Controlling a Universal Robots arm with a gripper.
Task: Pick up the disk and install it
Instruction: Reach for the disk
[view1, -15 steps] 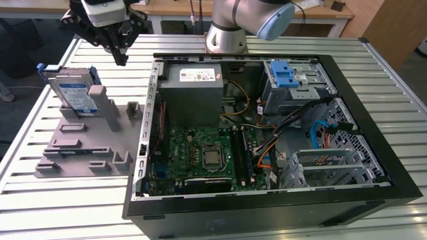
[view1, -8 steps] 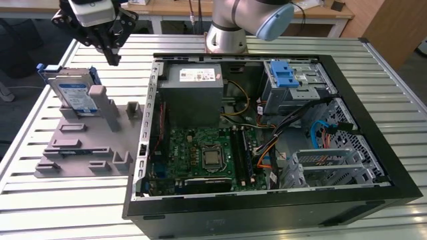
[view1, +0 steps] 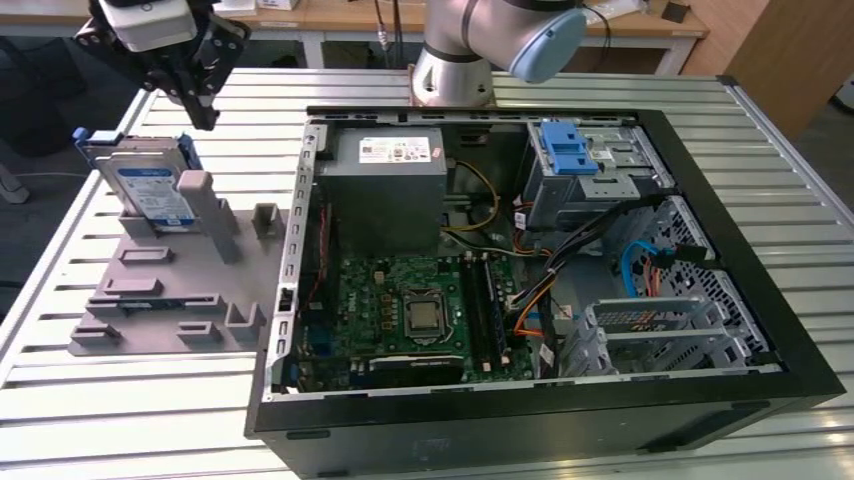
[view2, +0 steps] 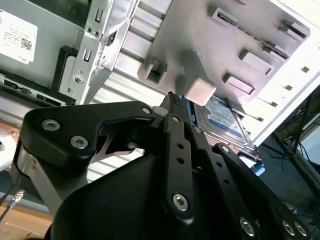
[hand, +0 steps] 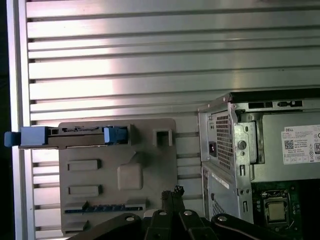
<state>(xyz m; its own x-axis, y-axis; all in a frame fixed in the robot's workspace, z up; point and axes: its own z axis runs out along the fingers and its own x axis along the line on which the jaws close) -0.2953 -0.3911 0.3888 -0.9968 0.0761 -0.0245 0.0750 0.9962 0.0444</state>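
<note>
The disk is a silver-grey drive with a blue-and-white label and blue side rails. It stands on edge in a slot of the grey fixture plate, on the exterior view's left. My gripper hangs above and to the right of it, fingers shut together with nothing held and apart from the disk. In the first wrist view the disk shows edge-on at the plate's far side, ahead of the fingertips. In the second wrist view the labelled face of the disk lies just past the fingertips.
The open computer case lies on the slatted metal table, right of the fixture. Inside it are the grey power-supply box, the motherboard and a silver cage with a blue latch. Pegs stick up from the fixture.
</note>
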